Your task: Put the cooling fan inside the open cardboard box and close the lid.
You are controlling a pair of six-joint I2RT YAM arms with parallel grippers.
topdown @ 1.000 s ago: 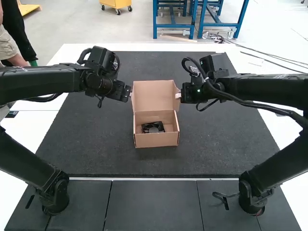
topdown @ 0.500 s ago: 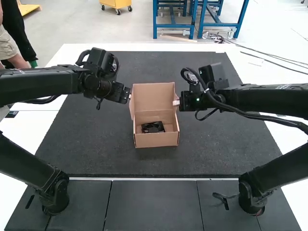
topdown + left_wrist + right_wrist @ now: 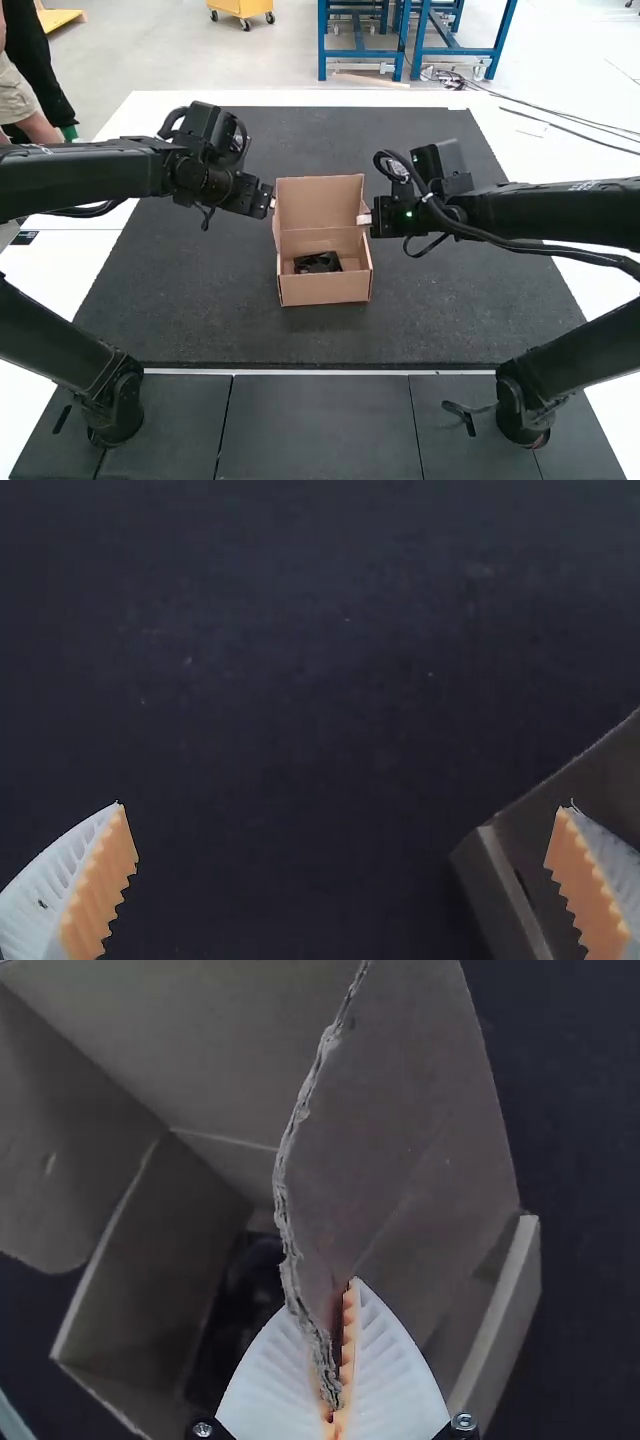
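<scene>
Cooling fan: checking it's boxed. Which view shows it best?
The high view: the cooling fan lies in plain sight on the floor of the cardboard box. The right wrist view catches a dark sliver of it past the flap the right gripper pinches. The left wrist view faces the mat.

My overhead cam sits high behind my arms, looking forward and down over the whole mat (image 3: 200, 300), with the box (image 3: 325, 287) pretty much dead centre and fairly far off. Left wrist cam rides at the box's 9 o'clock, facing the mat (image 3: 300, 630) from really close and catching just a corner of the box (image 3: 520, 860). Right wrist cam sits at 3 o'clock, right up against the box (image 3: 200, 1060), peering down inside. All three share box and mat.
</scene>
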